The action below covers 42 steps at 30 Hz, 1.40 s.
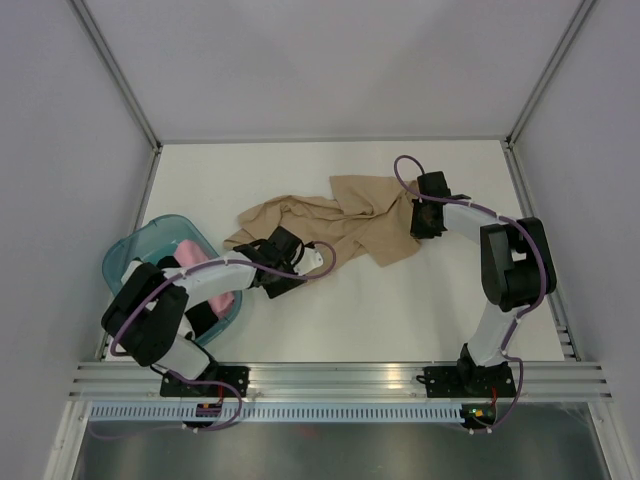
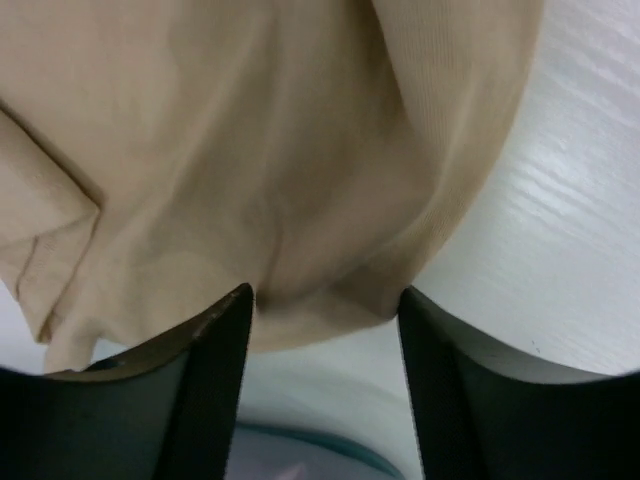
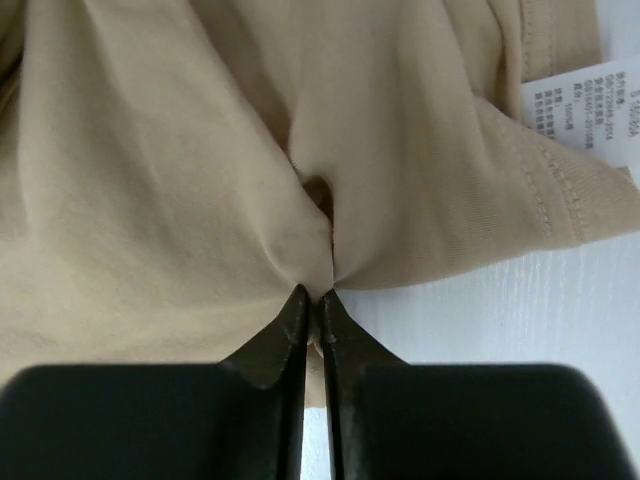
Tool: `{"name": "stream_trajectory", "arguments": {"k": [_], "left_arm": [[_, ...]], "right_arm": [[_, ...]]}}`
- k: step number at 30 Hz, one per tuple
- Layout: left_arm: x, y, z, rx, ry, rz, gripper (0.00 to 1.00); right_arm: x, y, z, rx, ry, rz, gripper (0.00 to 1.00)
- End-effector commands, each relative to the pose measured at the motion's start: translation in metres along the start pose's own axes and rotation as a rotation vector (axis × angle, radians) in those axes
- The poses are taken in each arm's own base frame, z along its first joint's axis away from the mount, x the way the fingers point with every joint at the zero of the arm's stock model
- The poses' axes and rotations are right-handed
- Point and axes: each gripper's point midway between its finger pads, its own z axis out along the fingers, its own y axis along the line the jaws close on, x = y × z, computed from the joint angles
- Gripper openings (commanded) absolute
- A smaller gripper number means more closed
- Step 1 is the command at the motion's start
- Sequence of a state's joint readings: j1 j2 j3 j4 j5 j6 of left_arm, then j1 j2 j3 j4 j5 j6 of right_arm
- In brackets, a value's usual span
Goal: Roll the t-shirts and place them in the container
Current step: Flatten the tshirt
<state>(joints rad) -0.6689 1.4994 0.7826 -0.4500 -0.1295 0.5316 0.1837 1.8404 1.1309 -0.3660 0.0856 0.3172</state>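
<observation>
From above, the tan shirt lies crumpled in the middle of the table. The left gripper is at its left end, beside the basket, and the right gripper is at its right end. In the left wrist view the fingers stand apart, and the shirt's edge bulges between them, not pinched. In the right wrist view the fingers are pressed together on a small fold of cloth, near the label. I judge the step is to spread the shirt flat. To do it well, the left should close low on the edge. Then both should pull apart slowly, so the cloth does not slip.
</observation>
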Motion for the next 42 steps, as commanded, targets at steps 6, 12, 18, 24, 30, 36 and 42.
{"name": "stream_trajectory", "arguments": {"k": [6,12,18,24,30,36,42], "left_arm": [[0.0,0.011,0.021,-0.081,0.013,-0.059,0.02],[-0.032,0.067,-0.039,-0.279,-0.136,-0.07,0.02],[-0.058,0.106,-0.123,-0.389,-0.355,-0.055,0.02],[-0.064,0.118,-0.188,-0.441,-0.435,-0.079,0.02],[-0.078,0.132,-0.259,-0.473,-0.523,-0.119,0.02],[-0.083,0.132,-0.24,-0.428,-0.48,-0.124,0.02],[-0.106,0.179,-0.178,-0.427,-0.372,-0.257,0.02]], "right_arm": [[-0.028,0.008,-0.049,-0.049,-0.088,0.019,0.0],[-0.099,0.027,-0.164,-0.171,-0.352,0.052,0.0],[-0.138,0.042,-0.269,-0.303,-0.526,0.065,0.0],[-0.158,0.049,-0.344,-0.394,-0.655,0.087,0.0],[-0.168,0.028,-0.469,-0.401,-0.908,0.09,0.0],[-0.155,0.029,-0.433,-0.377,-0.844,0.026,0.0],[-0.232,0.074,-0.38,-0.516,-0.803,0.02,0.0]]}}
